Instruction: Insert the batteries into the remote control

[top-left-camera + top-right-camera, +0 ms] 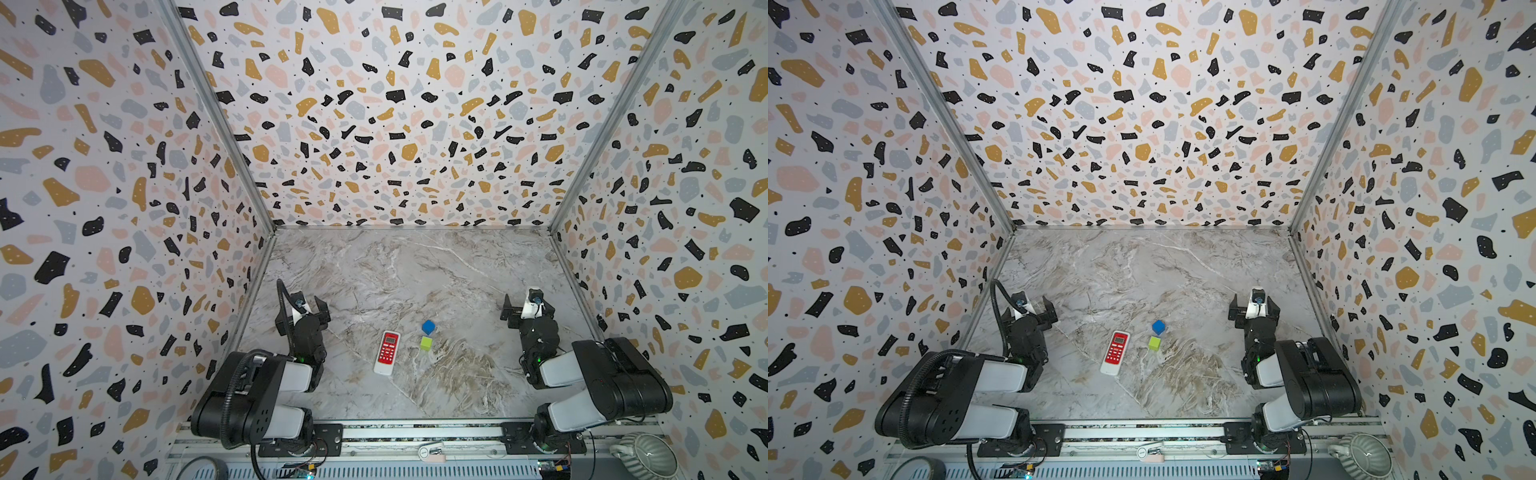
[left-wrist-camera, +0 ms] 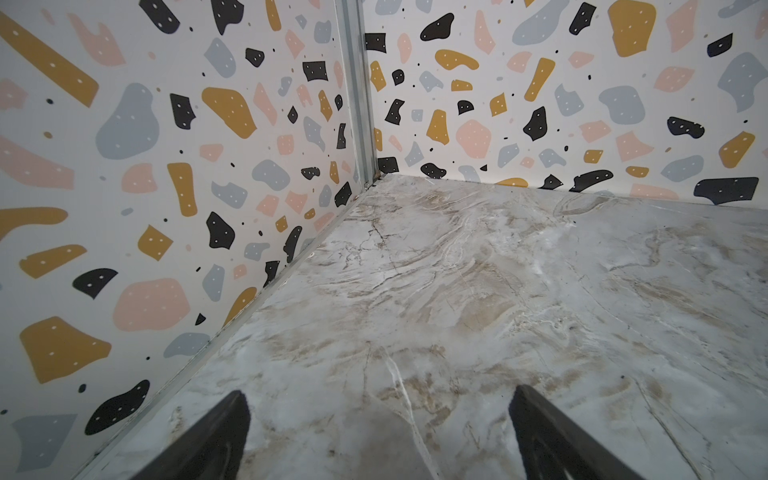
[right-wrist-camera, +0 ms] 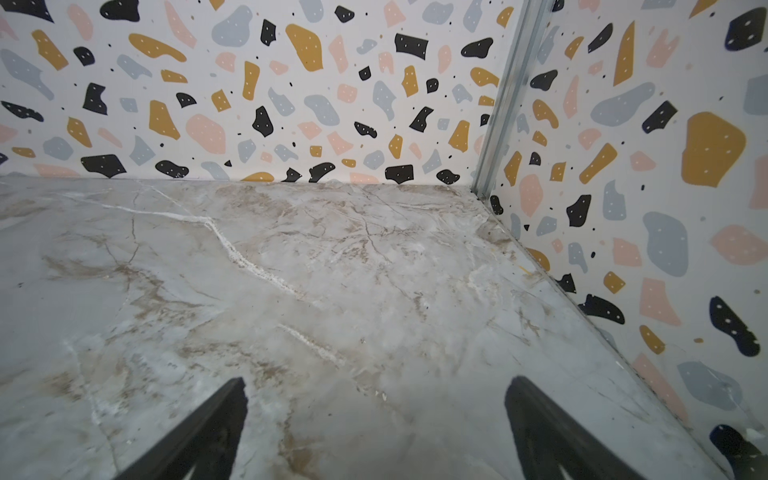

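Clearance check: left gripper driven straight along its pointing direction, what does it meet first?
Nothing stands ahead of the left gripper: bare marble tabletop, then probably the metal corner post; depth unclear.

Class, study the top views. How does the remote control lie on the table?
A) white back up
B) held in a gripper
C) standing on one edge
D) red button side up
D: the remote control lies flat with its red front, grey display and white buttons facing up.

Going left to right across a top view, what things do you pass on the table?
left gripper → remote control → green cube → right gripper. The blue cube lies just beyond the green one, so it has no clear place.
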{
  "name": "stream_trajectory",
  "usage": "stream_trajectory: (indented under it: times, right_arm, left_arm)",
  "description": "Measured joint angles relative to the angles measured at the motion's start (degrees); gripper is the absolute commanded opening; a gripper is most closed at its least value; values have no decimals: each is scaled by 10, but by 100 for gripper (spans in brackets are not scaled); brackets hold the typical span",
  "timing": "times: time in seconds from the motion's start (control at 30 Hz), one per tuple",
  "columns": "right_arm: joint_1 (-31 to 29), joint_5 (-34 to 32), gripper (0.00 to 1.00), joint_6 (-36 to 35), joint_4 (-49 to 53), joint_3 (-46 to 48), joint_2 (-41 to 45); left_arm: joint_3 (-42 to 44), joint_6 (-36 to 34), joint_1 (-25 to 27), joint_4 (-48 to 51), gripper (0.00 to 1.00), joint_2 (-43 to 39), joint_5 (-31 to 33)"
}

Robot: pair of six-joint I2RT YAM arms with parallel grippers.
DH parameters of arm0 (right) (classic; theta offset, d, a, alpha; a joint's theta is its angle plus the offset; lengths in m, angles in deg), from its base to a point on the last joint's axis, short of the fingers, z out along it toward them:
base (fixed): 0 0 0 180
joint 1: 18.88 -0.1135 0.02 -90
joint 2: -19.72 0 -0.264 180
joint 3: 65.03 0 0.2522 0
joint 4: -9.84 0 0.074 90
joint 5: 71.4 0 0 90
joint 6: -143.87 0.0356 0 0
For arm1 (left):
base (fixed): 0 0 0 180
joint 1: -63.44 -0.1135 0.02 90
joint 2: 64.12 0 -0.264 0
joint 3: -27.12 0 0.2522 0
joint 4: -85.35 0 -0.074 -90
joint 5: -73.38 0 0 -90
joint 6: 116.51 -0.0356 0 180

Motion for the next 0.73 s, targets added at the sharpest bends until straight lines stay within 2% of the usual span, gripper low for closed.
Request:
stream_trajectory:
  times: [0.17, 0.73]
  right_arm:
    - [7, 4, 99, 6, 26, -26, -1]
    - [9, 13, 99, 7, 38, -27, -1]
  left_arm:
    - [0, 0, 0, 0, 100, 0, 0]
    - [0, 0, 0, 0, 100, 0, 0]
